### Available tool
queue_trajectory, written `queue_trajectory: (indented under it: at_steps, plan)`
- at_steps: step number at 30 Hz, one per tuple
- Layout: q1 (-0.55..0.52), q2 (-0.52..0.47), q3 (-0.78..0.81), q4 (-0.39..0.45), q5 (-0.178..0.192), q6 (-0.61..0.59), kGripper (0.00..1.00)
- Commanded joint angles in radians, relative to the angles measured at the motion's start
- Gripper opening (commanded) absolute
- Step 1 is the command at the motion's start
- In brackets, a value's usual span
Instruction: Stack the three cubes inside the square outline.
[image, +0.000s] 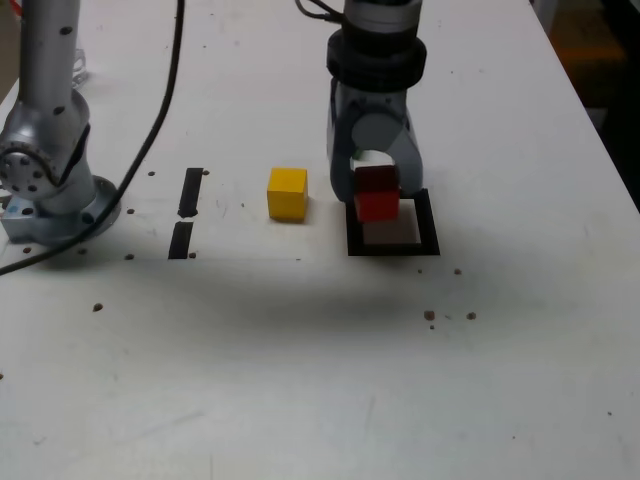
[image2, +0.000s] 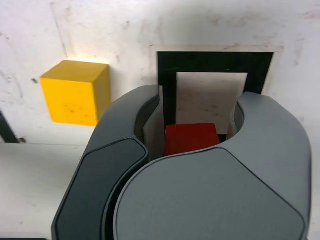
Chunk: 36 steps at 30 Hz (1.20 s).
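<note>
Exterior view: 2 tape strips (image: 190, 192), arm base (image: 60, 215). Wrist view shows red cube (image2: 191, 138) between the tool (image2: 197, 112) fingers; can't tell if gripped. Exterior view: red overlaps outline (image: 428, 225) at its far left part; yellow cube (image: 288, 194) apart, left of it. Bare desk (image: 540, 350) to the exterior view's right.

"Where's the tool (image: 376, 188)?"
"Pointing down, just above the far side of the square outline (image: 433, 225), its curved jaws apart. I can't tell if they're clamped."
"And the arm's base (image: 62, 212)?"
"Well apart from the outline, toward the exterior view's left."
</note>
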Motion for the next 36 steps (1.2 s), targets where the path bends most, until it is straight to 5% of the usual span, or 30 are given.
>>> queue_trajectory:
  at_steps: [1,28,36]
  plan:
    - [-0.001,0.01,-0.003,-0.004,0.003,0.001,0.19]
    - [-0.001,0.038,0.038,-0.078,0.011,0.011,0.21]
    - [-0.001,0.037,0.056,-0.095,0.017,0.015,0.29]
